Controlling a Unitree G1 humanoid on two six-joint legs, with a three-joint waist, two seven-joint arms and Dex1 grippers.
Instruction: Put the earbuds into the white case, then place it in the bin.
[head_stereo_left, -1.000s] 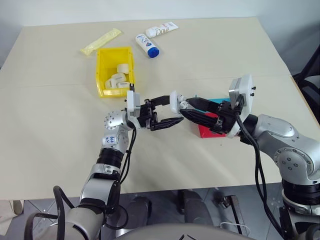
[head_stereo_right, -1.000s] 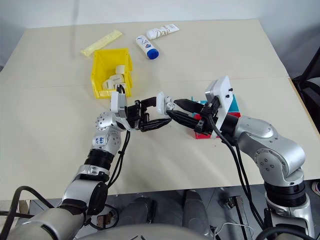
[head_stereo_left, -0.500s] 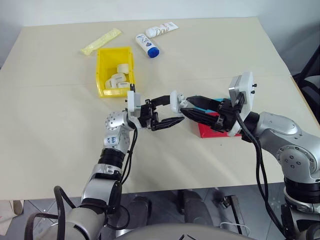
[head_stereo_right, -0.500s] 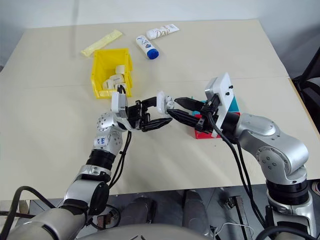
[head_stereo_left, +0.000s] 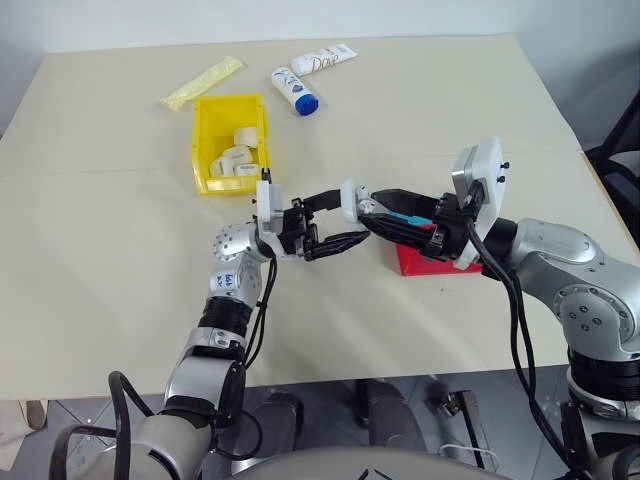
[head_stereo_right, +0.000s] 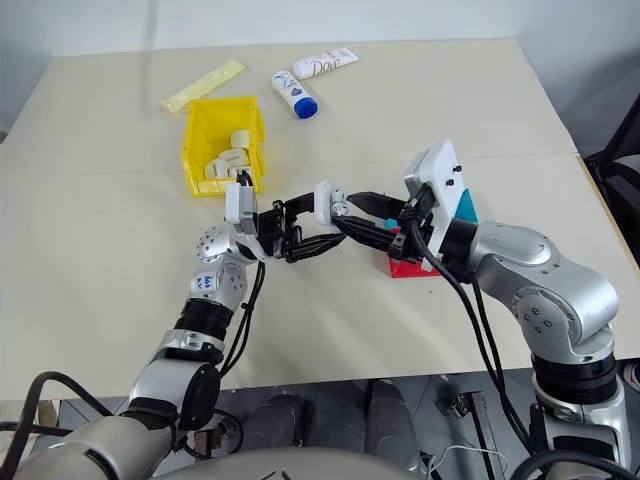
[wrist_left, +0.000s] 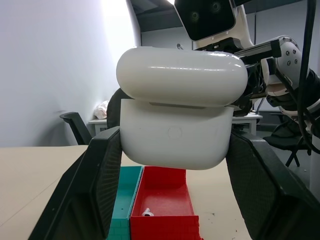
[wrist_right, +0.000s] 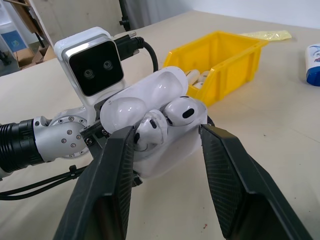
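Note:
The white case (head_stereo_left: 351, 199) hangs in mid-air over the table with its lid tipped open, and my left gripper (head_stereo_left: 350, 216) is shut on its body (wrist_left: 176, 135). Two earbuds (wrist_right: 182, 112) (wrist_right: 150, 127) sit in the case's wells. My right gripper (wrist_right: 165, 131) reaches in from the right, open, with one finger on each side of the earbuds and the case. I cannot tell whether those fingers touch them. Another earbud (wrist_left: 146, 213) lies in the red tray below. The yellow bin (head_stereo_left: 205, 130) stands at the far left with several white items inside.
A red-and-teal tray (head_stereo_left: 420, 262) sits on the table under my right gripper. A Dove tube (head_stereo_left: 323, 58), a blue-capped white bottle (head_stereo_left: 295, 90) and a pale yellow packet (head_stereo_left: 200, 82) lie beyond the bin.

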